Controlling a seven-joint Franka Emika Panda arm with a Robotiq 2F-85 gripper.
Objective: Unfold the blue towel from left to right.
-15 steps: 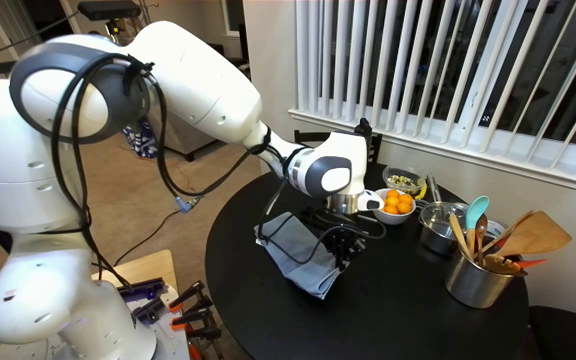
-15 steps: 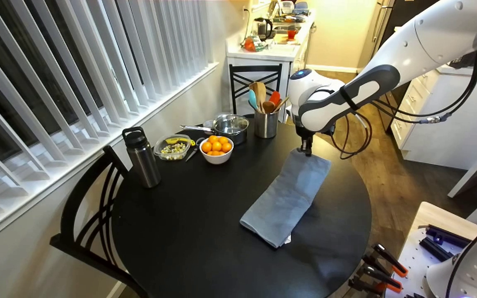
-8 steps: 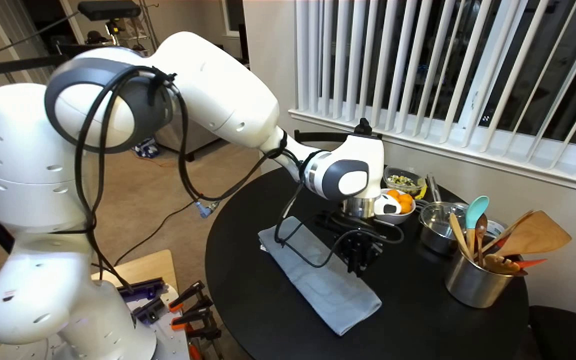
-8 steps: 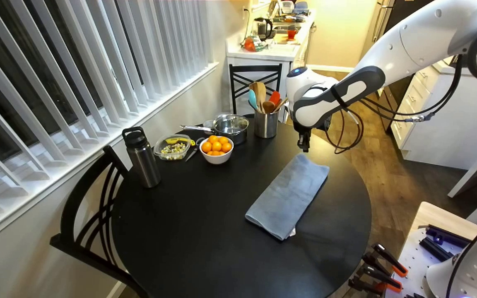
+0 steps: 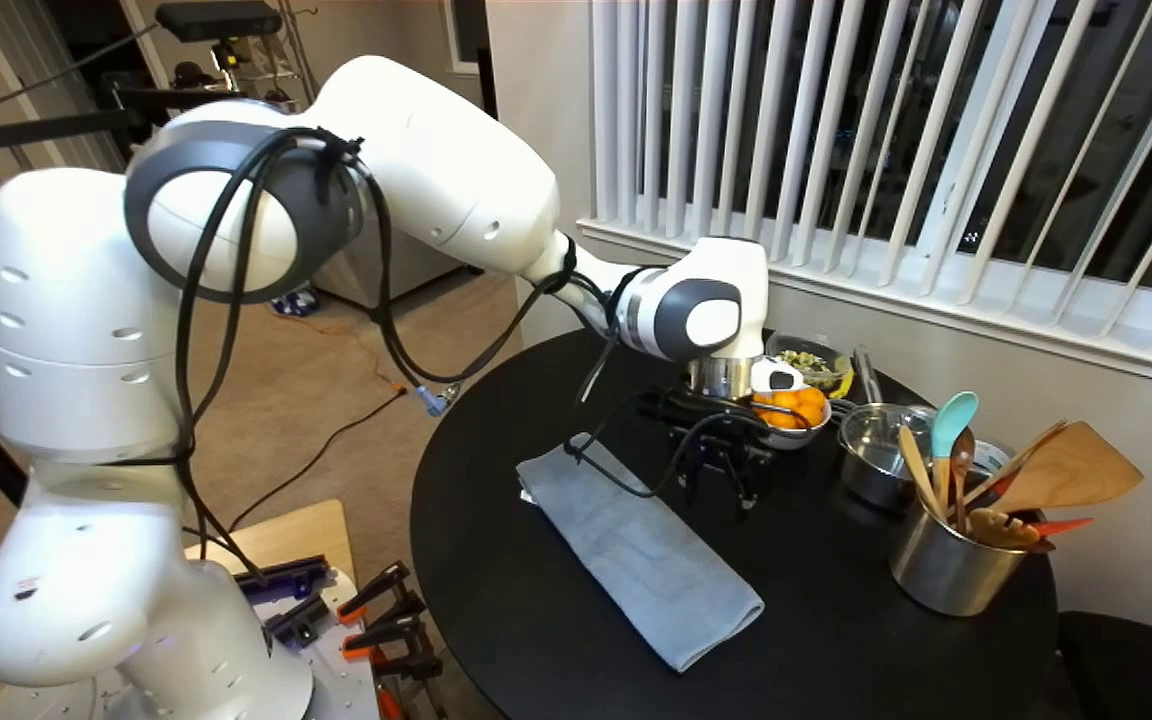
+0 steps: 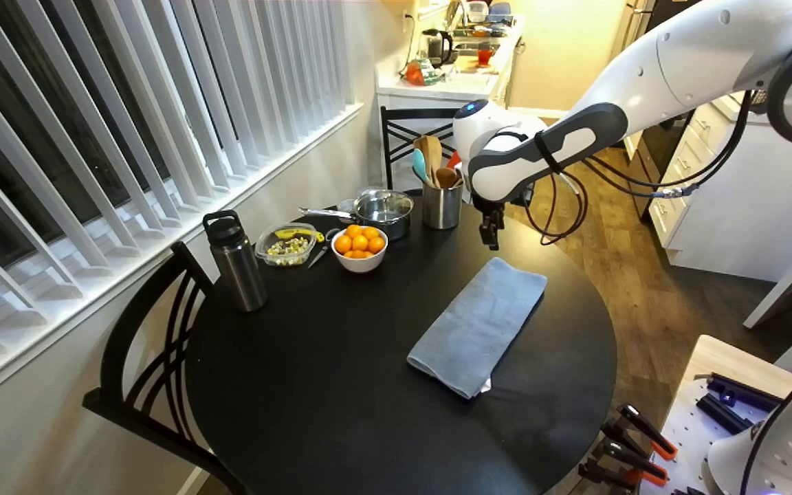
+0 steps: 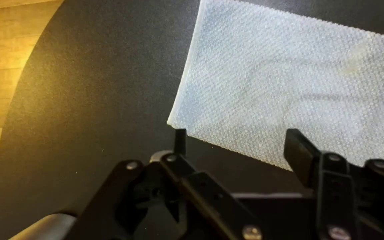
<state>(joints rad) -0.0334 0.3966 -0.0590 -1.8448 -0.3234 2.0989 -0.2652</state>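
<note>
The blue towel [image 6: 478,326] lies flat as a long folded strip on the black round table, with a small white tag [image 6: 486,386] at one end. It shows in both exterior views, and looks pale in the wrist view, where the towel [image 7: 278,66] fills the upper right. My gripper [image 5: 719,497] hangs in the air beside the towel [image 5: 656,560], on the side towards the bowl, apart from it. In the wrist view the gripper [image 7: 236,131] has its fingers [image 7: 298,150] spread wide with nothing between them; the fingertips overlap the towel's edge only in the picture.
A white bowl of oranges [image 6: 359,251] stands beyond the towel, near a pot [image 6: 386,213] and a metal utensil holder [image 6: 441,206]. A clear food tub [image 6: 289,244] and a steel bottle [image 6: 236,268] stand on the window side. The table's edge [image 7: 15,86] shows in the wrist view.
A second ago my gripper was shut on the raised end of the towel. That end now lies flat, let go. My gripper has opened, lifted away and moved towards the window side.
</note>
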